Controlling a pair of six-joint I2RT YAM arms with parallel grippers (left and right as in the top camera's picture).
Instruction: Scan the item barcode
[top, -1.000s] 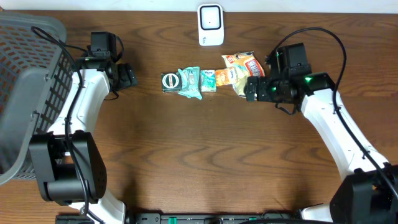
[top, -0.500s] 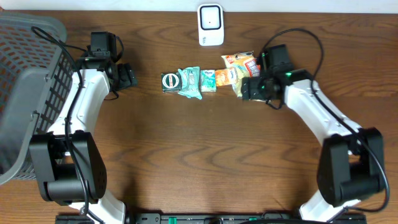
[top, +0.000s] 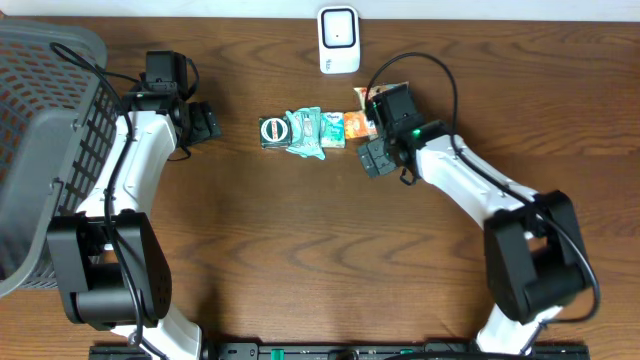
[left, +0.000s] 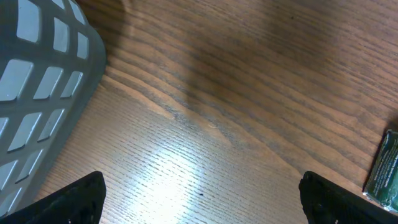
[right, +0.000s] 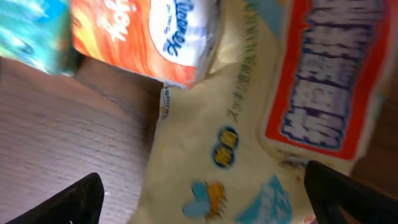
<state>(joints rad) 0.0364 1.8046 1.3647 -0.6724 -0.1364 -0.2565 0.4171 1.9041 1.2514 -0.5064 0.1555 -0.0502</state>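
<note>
Plainly, the right jaws stand wide and hold nothing, each fingertip (right: 68, 199) at a lower corner of the right wrist view. A cream packet (right: 211, 149), 1 of the items to scan, lies just ahead and between them. A red-and-blue label is printed on it, and an orange packet (right: 143, 37) touches it, with a teal packet (right: 28, 31) beyond that. Nothing stands between the jaws and the cream packet.

The left jaws are also wide and empty over bare desk (top: 300, 260), with the wall of a grey basket (left: 37, 93) close beside 1 fingertip and a dark green pack (left: 385, 168) ahead at the other.

The desk is dark brown wood with strong grain; the left wrist view catches a pale glare on it.

Only the overhead view shows the white scanner (top: 339, 40), beyond the row of packets and well apart from both jaws. There the right arm (top: 450, 175) hides most of the cream packet, which the wrist view shows plainly.
</note>
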